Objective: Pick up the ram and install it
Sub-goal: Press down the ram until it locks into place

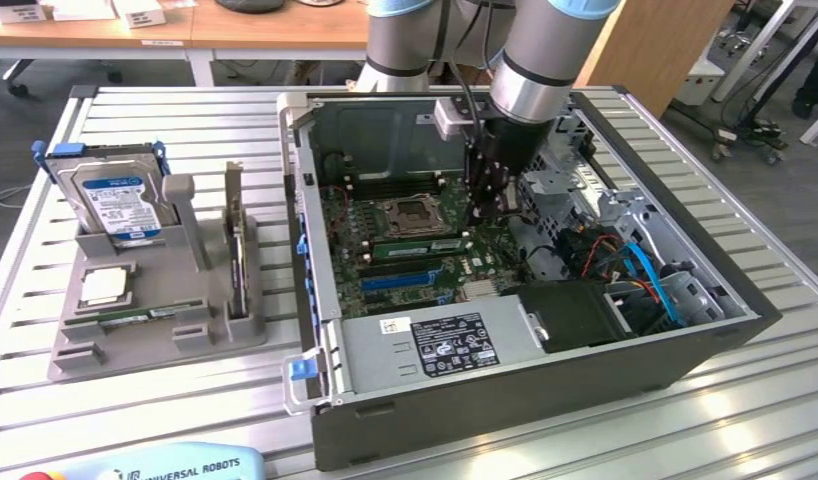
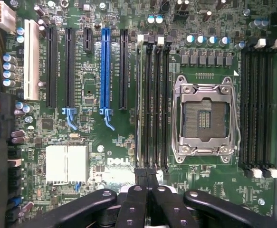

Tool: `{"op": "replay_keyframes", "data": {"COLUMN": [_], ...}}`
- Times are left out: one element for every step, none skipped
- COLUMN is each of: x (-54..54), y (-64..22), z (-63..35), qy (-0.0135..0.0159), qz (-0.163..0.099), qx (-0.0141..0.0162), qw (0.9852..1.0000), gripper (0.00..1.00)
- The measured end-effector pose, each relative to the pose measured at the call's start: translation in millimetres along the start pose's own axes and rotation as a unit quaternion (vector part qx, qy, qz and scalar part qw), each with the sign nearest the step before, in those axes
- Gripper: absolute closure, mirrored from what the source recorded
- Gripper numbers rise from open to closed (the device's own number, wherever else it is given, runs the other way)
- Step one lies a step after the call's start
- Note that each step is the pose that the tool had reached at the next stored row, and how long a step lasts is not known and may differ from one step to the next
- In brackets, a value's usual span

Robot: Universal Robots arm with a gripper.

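Note:
The ram shows edge-on as a thin strip standing in a memory slot beside the empty processor socket. In the exterior view it is a narrow green stick just in front of the socket. My gripper is shut, its black fingertips pressed together over one end of that slot row. I cannot tell whether they touch the stick. In the exterior view the gripper reaches straight down into the open computer case, close above the motherboard.
Black and blue expansion slots lie beside the memory slots, with another slot bank past the socket. Drive cage and cables crowd the case at the exterior view's right. A grey fixture holds a blue-labelled hard drive and a silver chip.

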State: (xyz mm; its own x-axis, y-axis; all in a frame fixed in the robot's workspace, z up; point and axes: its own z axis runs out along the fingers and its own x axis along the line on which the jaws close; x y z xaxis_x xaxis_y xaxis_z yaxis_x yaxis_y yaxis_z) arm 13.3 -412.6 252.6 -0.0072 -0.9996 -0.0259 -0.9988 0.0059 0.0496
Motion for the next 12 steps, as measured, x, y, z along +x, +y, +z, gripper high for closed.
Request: {"op": "replay_keyframes", "data": {"x": [0.0, 0.0, -0.1, -0.1, -0.1, -0.1, -0.1, -0.1, -0.1, 0.0, 0.0, 0.0], "y": [0.0, 0.1, 0.1, 0.1, 0.1, 0.1, 0.1, 0.1, 0.2, 0.8, 1.9, 3.3], "z": [-1.1, -2.1, -2.6, -2.5, -2.6, -2.6, -2.6, -2.7, -2.6, -2.6, -2.6, -2.5], "qy": [0.0, 0.0, 0.0, -0.0001, -0.0001, -0.0001, -0.0001, 0.0, 0.0, 0.0, 0.0001, 0.0001], "qz": [0.0, 0.0, 0.0, 0.0, 0.0, 0.0, 0.0, 0.0, 0.0, 0.0, 0.0, 0.0], "qx": [0.0, 0.0, 0.0, 0.0, 0.0, 0.0, 0.0, 0.0, 0.0, 0.0, -0.0001, 0.0], "qw": [1.0, 1.0, 1.0, 1.0, 1.0, 1.0, 1.0, 1.0, 1.0, 1.0, 1.0, 1.0], "gripper": [0.9, 0.9, 0.9, 0.9, 0.9, 0.9, 0.9, 0.9, 0.9, 0.9, 0.9, 0.9]}}
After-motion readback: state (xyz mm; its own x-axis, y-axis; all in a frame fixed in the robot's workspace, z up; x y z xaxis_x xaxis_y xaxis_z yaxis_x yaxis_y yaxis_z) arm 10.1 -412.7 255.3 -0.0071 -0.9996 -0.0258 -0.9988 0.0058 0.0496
